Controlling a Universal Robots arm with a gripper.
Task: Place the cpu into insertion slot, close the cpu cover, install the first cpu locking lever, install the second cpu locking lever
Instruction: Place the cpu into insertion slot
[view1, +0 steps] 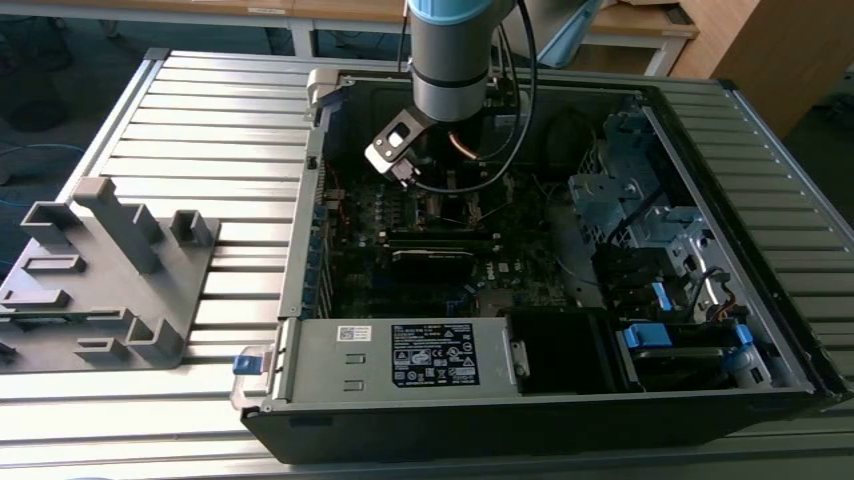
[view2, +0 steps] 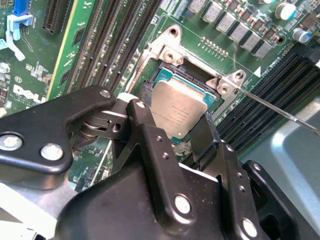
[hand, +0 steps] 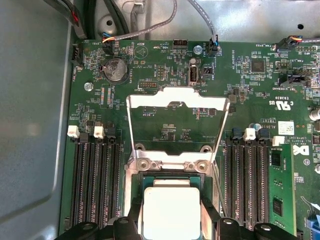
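Edges of the cpu (view2: 177, 107) are clamped on two sides by the end effector (view2: 177, 127) at the insertion slot (hand: 165, 177), cpu cover (hand: 145, 100) raised; light, stiff, probably fragile, it is best held by those edges.

A black-and-white printed label (view1: 434, 354) stands on the grey power-supply box (view1: 334, 375) at the case's near edge, with a small white sticker (view1: 354, 334) just beside it; their print is too fine to read. White silkscreen lettering (hand: 283, 104) and a pale board sticker (hand: 286, 127) stand on the green motherboard (hand: 250, 85). A white triangle (view2: 256, 73) marks the board near the socket's corner. Faint engraved lines cross the cpu (view2: 177, 112).
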